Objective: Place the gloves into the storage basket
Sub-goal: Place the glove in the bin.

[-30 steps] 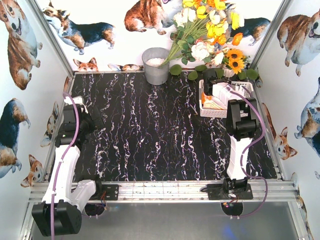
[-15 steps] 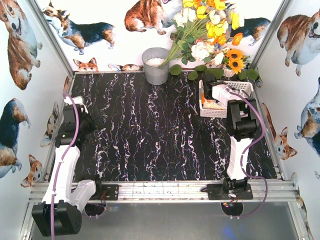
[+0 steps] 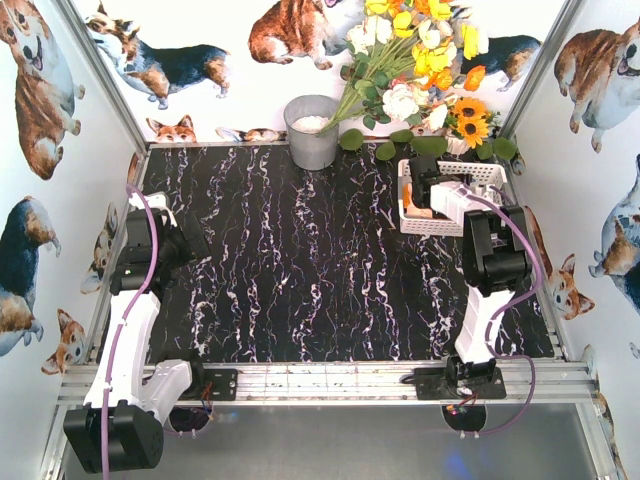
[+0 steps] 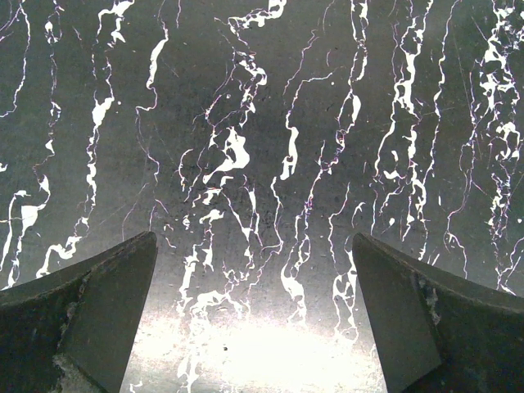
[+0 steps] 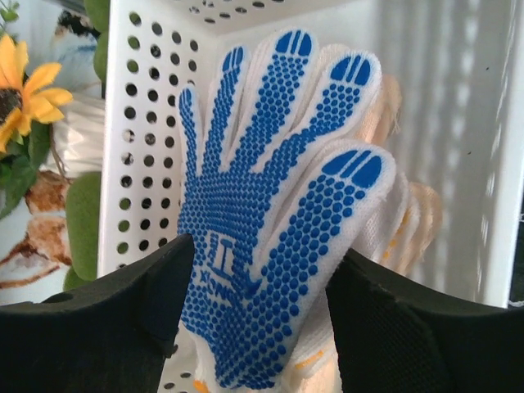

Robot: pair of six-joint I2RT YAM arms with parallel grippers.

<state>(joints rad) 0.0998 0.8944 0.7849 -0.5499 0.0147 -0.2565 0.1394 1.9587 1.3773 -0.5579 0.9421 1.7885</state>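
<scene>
My right gripper straddles the blue-dotted glove inside the storage basket, at two o'clock on the counter. It is opening, not pinching. If knit snags my pads, lifting could drag the glove out.

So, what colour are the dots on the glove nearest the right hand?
Blue dots on a white knit glove; the right wrist view shows it best.
</scene>
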